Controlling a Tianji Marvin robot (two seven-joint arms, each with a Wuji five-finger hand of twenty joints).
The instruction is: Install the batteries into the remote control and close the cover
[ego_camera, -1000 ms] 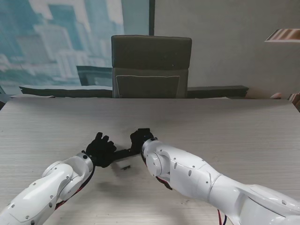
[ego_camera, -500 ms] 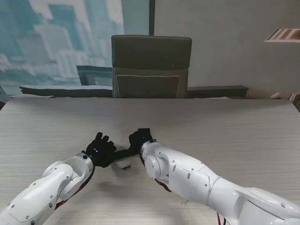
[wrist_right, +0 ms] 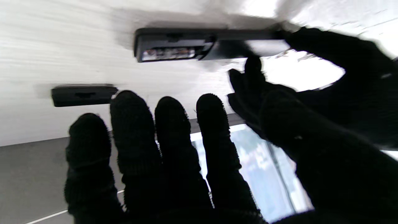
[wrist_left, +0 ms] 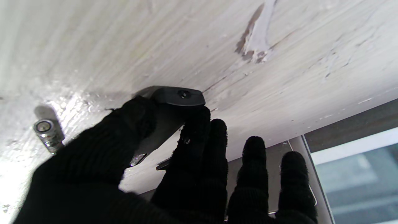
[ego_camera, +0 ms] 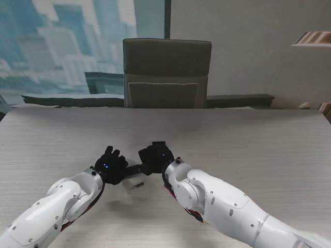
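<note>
The black remote (ego_camera: 132, 168) lies on the table between my two hands. My left hand (ego_camera: 110, 165) rests at one end of it, thumb and fingers part open around the body (wrist_left: 178, 95). In the right wrist view the remote's open battery compartment (wrist_right: 169, 53) shows one silver battery inside. The loose black cover (wrist_right: 82, 95) lies flat on the table beside the remote, apart from it. A second silver battery (wrist_left: 48, 135) lies loose on the table by my left thumb. My right hand (ego_camera: 155, 157) hovers at the remote's other end, fingers (wrist_right: 174, 133) spread and holding nothing.
The table (ego_camera: 248, 144) is pale wood-grain. A dark office chair (ego_camera: 166, 72) stands behind its far edge. A scuffed white patch (wrist_left: 256, 46) marks the table beyond the remote. Both white forearms (ego_camera: 217, 201) cross the near part of the table.
My right hand has shifted slightly left, closer to the left hand, and its forearm has swung nearer to me. The left hand and the remote have stayed put.
</note>
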